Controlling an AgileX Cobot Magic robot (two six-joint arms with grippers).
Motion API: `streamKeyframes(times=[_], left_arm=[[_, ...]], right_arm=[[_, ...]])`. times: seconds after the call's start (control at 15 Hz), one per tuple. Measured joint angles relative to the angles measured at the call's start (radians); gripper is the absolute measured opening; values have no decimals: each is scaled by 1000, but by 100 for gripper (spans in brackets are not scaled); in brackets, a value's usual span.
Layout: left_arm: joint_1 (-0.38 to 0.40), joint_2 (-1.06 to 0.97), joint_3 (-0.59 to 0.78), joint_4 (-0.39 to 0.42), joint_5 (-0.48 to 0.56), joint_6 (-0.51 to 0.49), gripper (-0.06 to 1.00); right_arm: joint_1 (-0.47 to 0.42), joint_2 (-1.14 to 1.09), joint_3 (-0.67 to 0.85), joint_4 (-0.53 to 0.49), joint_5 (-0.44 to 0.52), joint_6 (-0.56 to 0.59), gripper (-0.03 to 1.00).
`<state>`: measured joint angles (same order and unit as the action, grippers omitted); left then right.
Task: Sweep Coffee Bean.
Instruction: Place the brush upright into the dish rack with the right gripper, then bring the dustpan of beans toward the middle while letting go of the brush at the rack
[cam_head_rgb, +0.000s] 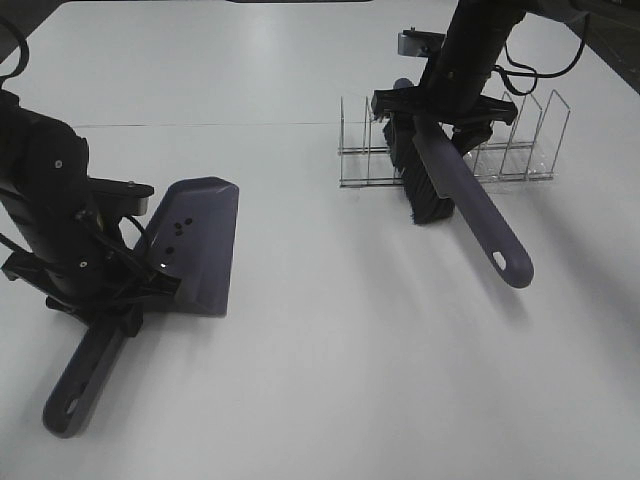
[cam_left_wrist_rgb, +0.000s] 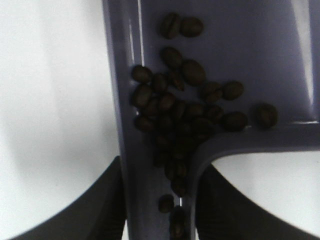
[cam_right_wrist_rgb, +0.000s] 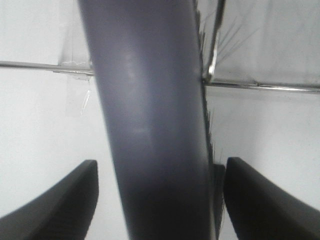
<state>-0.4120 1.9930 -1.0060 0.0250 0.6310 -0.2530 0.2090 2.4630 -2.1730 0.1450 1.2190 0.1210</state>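
From the high camera I see only a few coffee beans (cam_head_rgb: 176, 232) on the purple dustpan (cam_head_rgb: 200, 245) at the counter's (cam_head_rgb: 330, 350) left, handle pointing near-left, while the brush (cam_head_rgb: 455, 190) slants near-right before the clear rack (cam_head_rgb: 520, 150). My left wrist view reveals dozens of beans (cam_left_wrist_rgb: 185, 115) heaped in the pan's corner, left claw (cam_left_wrist_rgb: 160, 210) clenched on its handle. My right wrist view shows the right claw (cam_right_wrist_rgb: 160, 200) open around the brush handle.

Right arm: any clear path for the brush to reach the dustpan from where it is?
Probably yes. The right pincer is open around the brush by the clear rack, and only bare table lies between it and the dustpan, which the left pincer holds.
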Motion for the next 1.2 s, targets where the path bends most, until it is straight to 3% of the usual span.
streamKeyframes(times=[0.67,0.8,1.2], left_arm=[[0,0,-11,0,10,1,35],[0,23,-64,7,59,4,35],[3,100,-206,8,71,25,35]], right_arm=[[0,-113,0,-44,2,0,59],[0,-193,0,-44,2,-1,59],[0,-323,38,-44,4,-4,59]])
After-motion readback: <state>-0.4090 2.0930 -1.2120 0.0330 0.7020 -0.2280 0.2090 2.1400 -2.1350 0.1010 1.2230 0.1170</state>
